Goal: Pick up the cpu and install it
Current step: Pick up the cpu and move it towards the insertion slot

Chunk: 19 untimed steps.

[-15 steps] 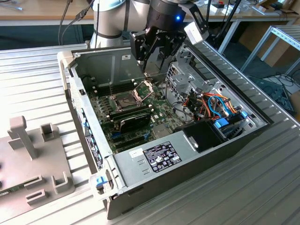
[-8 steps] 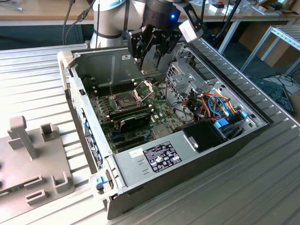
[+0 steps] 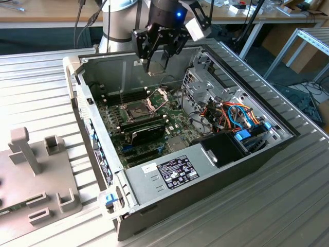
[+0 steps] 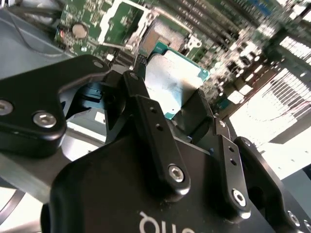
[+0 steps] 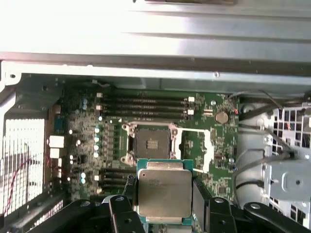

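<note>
My gripper (image 3: 157, 63) hangs above the back of the open computer case (image 3: 97, 149), shut on the cpu (image 3: 156, 67). In both wrist views the cpu (image 5: 164, 191) (image 4: 171, 80) is a flat square chip with a dull silver top and a green rim, pinched at two opposite edges by the black fingers (image 5: 200, 191) (image 4: 141, 104). Below it on the green motherboard lies the dark square socket (image 5: 152, 143) (image 3: 138, 109) (image 4: 164, 35), uncovered, with its shiny metal retention frame (image 5: 197, 145) (image 3: 158, 94) swung open beside it.
Inside the case are a black card (image 3: 146, 135), memory slots (image 5: 146, 104), a metal drive cage (image 3: 205, 77), coloured cables (image 3: 236, 116) and a labelled power supply (image 3: 172, 172). A grey fixture (image 3: 31, 175) stands on the ribbed table at the exterior view's left.
</note>
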### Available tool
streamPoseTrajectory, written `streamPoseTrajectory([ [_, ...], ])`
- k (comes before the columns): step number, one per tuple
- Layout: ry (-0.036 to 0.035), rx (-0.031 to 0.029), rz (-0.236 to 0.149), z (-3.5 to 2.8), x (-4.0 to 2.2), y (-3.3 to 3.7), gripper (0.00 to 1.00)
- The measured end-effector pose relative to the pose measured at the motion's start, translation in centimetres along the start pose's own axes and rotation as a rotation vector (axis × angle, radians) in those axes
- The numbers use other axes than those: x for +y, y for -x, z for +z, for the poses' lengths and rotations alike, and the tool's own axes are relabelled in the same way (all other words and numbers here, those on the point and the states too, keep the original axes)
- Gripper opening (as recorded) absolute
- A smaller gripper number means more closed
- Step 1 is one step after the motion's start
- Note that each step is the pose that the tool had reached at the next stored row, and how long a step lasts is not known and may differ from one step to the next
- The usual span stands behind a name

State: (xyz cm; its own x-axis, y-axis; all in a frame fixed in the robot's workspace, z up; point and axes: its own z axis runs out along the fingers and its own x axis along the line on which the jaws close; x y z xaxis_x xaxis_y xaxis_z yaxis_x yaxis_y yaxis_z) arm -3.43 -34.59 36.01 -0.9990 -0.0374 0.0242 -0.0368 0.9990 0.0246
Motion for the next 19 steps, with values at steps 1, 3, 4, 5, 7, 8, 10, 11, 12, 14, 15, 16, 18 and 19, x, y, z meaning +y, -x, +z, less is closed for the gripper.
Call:
streamPoseTrajectory([
  [1, -0.0016, 0.0001, 0.000, 0.28, 0.26, -0.16, 0.55],
  [3, -0.0052, 0.0001, 0.000, 0.75, 0.40, -0.23, 0.55],
  [4, -0.0066, 0.0002, 0.000, 0.91, 0.40, -0.22, 0.55],
  [5, -0.0079, 0.0003, 0.000, 0.97, 0.42, -0.22, 0.55],
  [7, -0.0090, 0.0004, 0.000, 0.98, 0.41, -0.22, 0.55],
  [8, -0.0092, 0.0004, 0.000, 0.98, 0.41, -0.22, 0.55],
  [10, -0.0094, 0.0003, 0.000, 0.99, 0.42, -0.23, 0.55],
  [11, -0.0093, 0.0003, 0.000, 1.03, 0.44, -0.32, 0.55],
  [12, -0.0093, 0.0003, 0.000, 1.09, 0.45, -0.45, 0.55],
  [14, -0.0097, 0.0004, 0.000, 1.58, 0.45, -0.75, 0.55],
  [15, -0.0097, 0.0004, 0.000, 2.01, 0.45, -0.84, 0.55],
  [16, -0.0098, 0.0004, 0.000, 2.24, 0.51, -0.88, 0.55],
  [18, -0.0098, 0.0005, 0.000, 2.54, 0.79, -0.92, 0.55],
  [19, -0.0098, 0.0004, 0.000, 2.66, 0.92, -0.92, 0.55],
])
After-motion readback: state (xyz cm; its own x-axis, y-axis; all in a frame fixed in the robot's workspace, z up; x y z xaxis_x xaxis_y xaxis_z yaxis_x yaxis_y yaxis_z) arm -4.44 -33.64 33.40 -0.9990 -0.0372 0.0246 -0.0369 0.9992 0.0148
